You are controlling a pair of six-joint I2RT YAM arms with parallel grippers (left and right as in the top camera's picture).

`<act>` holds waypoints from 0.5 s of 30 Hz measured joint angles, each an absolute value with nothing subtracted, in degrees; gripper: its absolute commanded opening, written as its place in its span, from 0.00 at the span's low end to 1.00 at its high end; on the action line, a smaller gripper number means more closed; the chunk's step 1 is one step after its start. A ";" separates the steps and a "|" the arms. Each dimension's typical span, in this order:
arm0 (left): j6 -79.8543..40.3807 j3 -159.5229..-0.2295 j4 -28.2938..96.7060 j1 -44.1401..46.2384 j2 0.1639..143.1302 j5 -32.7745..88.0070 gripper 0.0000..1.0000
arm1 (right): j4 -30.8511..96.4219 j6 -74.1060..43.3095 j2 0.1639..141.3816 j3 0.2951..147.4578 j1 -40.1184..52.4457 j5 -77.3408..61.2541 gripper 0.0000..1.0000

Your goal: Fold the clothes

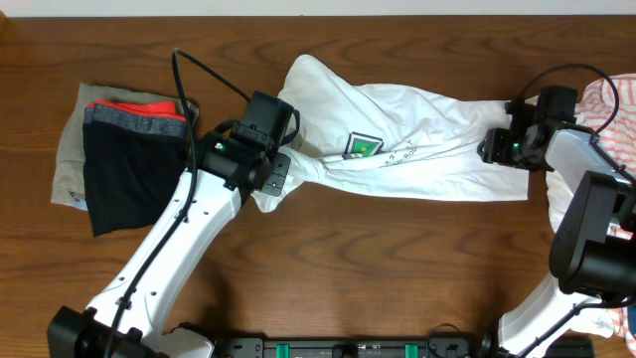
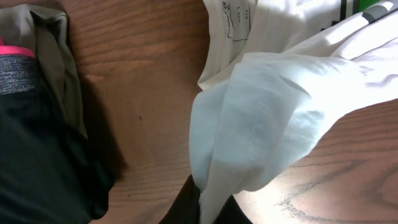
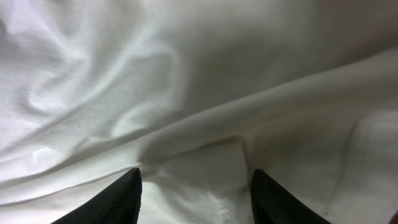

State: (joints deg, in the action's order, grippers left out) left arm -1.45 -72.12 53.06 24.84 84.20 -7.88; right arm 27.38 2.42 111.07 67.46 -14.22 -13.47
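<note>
My left gripper is pinched tight on an edge of the white shirt, which stretches from table centre toward 3 o'clock. My right gripper stands half wide on its 3 o'clock end, with cloth between the fingers.

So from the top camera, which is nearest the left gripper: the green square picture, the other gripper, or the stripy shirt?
From the left gripper:
1. Green square picture, just to its right on the white shirt.
2. Right gripper, at the shirt's far end.
3. Stripy shirt, farthest right.
</note>
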 measured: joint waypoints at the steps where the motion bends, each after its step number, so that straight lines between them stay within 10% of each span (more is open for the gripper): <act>1: -1.45 -72.12 53.08 24.84 84.20 -7.88 0.06 | 27.38 2.42 111.13 67.46 -14.22 -13.23 0.55; 6: -1.45 -72.12 53.08 24.84 84.20 -7.88 0.06 | 27.33 2.72 111.94 67.94 -14.22 -12.69 0.48; 11: -1.48 -72.12 53.06 24.84 84.20 -7.88 0.06 | 27.11 3.51 112.57 68.42 -14.22 -11.90 0.17; 15: -1.45 -72.12 53.01 24.84 84.20 -7.88 0.06 | 27.20 3.38 112.77 68.53 -14.22 -11.73 0.16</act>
State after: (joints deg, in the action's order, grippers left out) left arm -1.45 -72.12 53.01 24.84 84.20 -7.88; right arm 27.20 3.38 112.77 68.53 -14.22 -11.73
